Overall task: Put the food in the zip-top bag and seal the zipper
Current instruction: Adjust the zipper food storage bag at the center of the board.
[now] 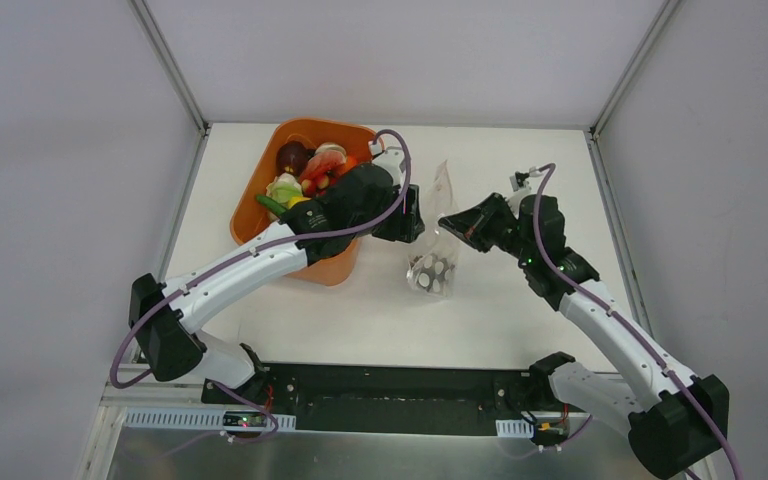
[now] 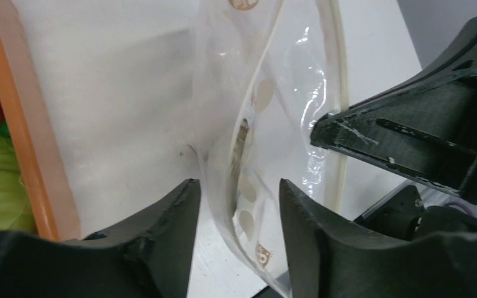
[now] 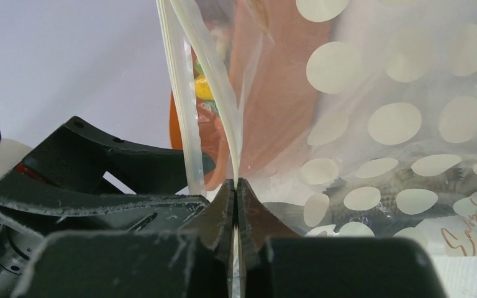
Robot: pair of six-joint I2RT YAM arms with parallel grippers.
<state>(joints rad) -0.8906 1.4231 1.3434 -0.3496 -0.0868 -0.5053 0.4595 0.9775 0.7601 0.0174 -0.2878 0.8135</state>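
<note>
While its gold script (image 3: 466, 239) is cut off unreadably, the zip-top bag (image 1: 438, 225) stands up mid-table beside the orange tub (image 1: 243, 215), right gripper (image 3: 236, 183) clamped on its upright zipper (image 3: 184, 124) edge, left gripper (image 2: 236, 186), jaws apart, astride its film.

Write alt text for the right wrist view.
The right gripper is pinched shut on an edge of the clear, white-dotted zip-top bag, next to its pale zipper. The orange tub shows through the film, and the left gripper's fingers sit at the left.
</note>
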